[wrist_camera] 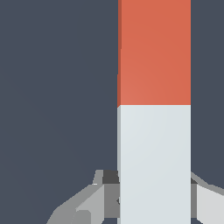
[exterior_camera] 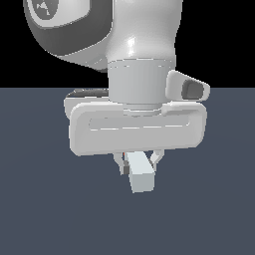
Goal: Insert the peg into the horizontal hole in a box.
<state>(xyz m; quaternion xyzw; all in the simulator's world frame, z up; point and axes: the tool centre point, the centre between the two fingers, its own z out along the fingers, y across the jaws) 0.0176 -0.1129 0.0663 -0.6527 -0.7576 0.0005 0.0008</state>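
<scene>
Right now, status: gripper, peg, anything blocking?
Gripper shut on peg, fingers either side of its white half. Box and hole not in view. Nothing blocking visible.

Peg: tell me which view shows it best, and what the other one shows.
The wrist view. There the peg runs long between the gripper's fingers, orange-red half and pale half both plain. The exterior view shows only its pale end below the hand.

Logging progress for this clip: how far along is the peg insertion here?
Done: the peg, half orange-red and half white, sits between the gripper's fingers, apparently grasped. In hand: the arm holds it above the grey floor. Left: the insertion itself; neither box nor hole shows in either view.
</scene>
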